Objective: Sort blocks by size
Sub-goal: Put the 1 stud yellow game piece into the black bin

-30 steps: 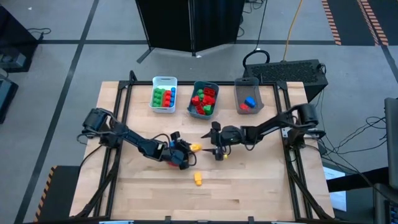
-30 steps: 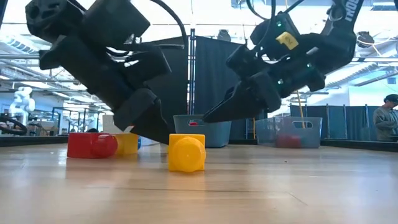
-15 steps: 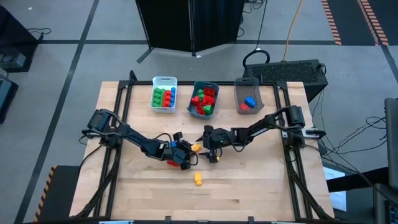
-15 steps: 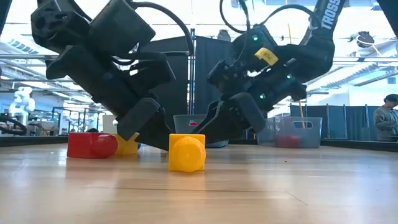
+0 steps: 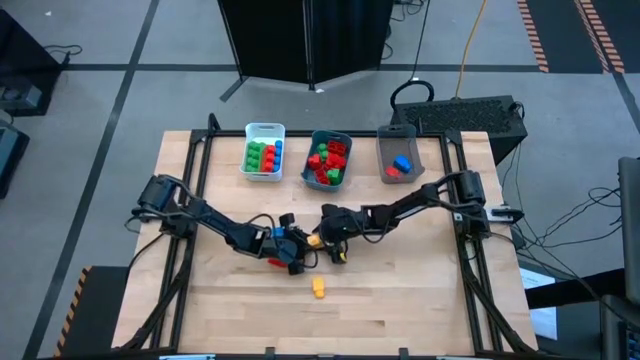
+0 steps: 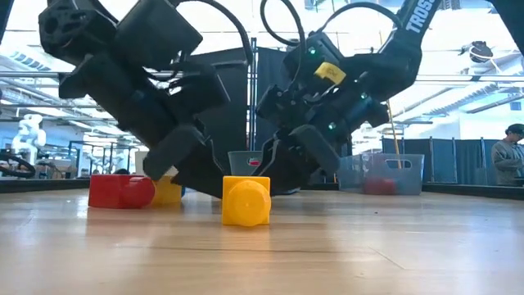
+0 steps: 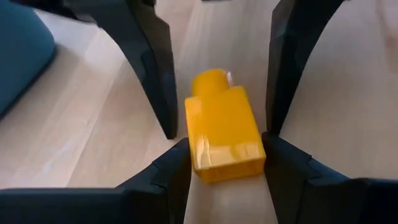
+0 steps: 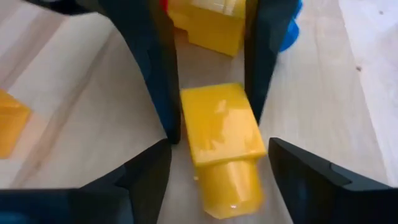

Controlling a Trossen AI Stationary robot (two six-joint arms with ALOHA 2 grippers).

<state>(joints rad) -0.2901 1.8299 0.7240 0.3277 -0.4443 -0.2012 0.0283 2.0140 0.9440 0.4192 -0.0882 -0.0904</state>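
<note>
A yellow block (image 5: 315, 240) lies on its side on the table's middle, its round stud (image 8: 230, 186) toward the table's right. My left gripper (image 7: 225, 155) comes from the left and is shut on its flat end. My right gripper (image 8: 217, 152) comes from the right, open. Its fingers stand on either side of the stud end, and I cannot tell whether they touch. Another yellow block (image 5: 318, 288) lies loose nearer the front edge. A red block (image 5: 272, 262) lies by my left gripper. My left gripper pinches the yellow block's two long sides (image 7: 193, 152) between its two fingertips, at the flat end away from the stud. The fingers come low and slanting from the table's left and lie along the block. The block lies on the table.
A white bin (image 5: 265, 126), a teal bin (image 5: 328, 133) and a grey bin (image 5: 412, 150) stand in a row at the far edge, each with blocks inside. Another yellow block (image 8: 208, 25) and a blue one (image 8: 289, 31) lie under my left arm.
My right gripper has gone toward the table's left and a little nearer, up to the yellow block in my left gripper, and now stands around its stud end. The block has stayed where it was.
</note>
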